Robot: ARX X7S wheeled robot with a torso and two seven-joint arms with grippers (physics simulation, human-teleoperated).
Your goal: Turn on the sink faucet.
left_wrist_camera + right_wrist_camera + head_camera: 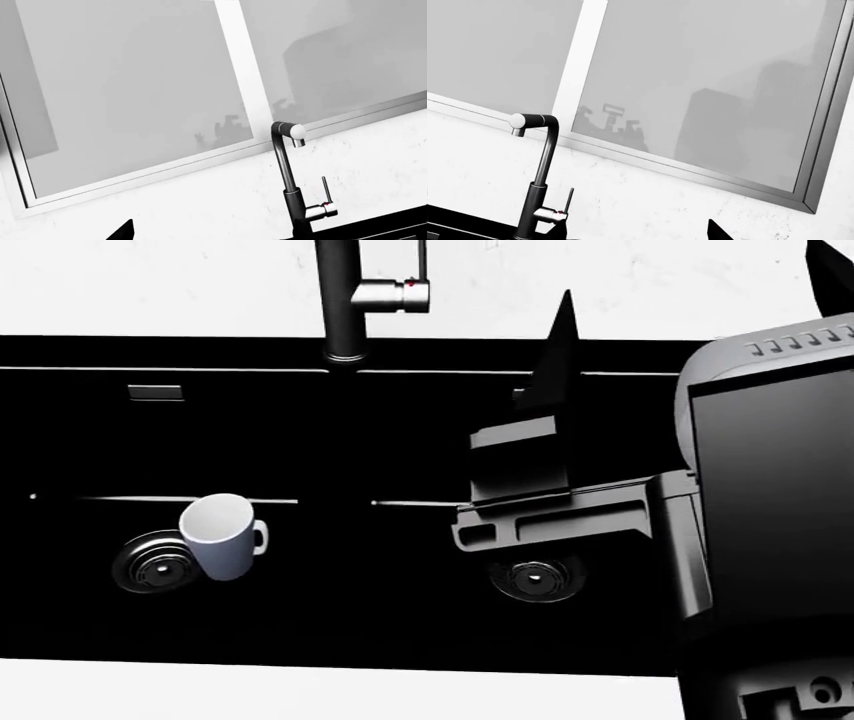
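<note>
The sink faucet is a dark column at the back of the black double-basin sink, with a silvery side lever stub. It also shows in the left wrist view and the right wrist view, with a thin upright lever. My right gripper is open above the right basin, right of the faucet and apart from it; its fingertips stand wide. My left gripper shows only one dark fingertip, far from centre. It is out of the head view.
A white mug stands upright in the left basin by a chrome drain. A second drain lies under my right arm. A white wall and a grey framed window stand behind the faucet. White counter edge runs along the front.
</note>
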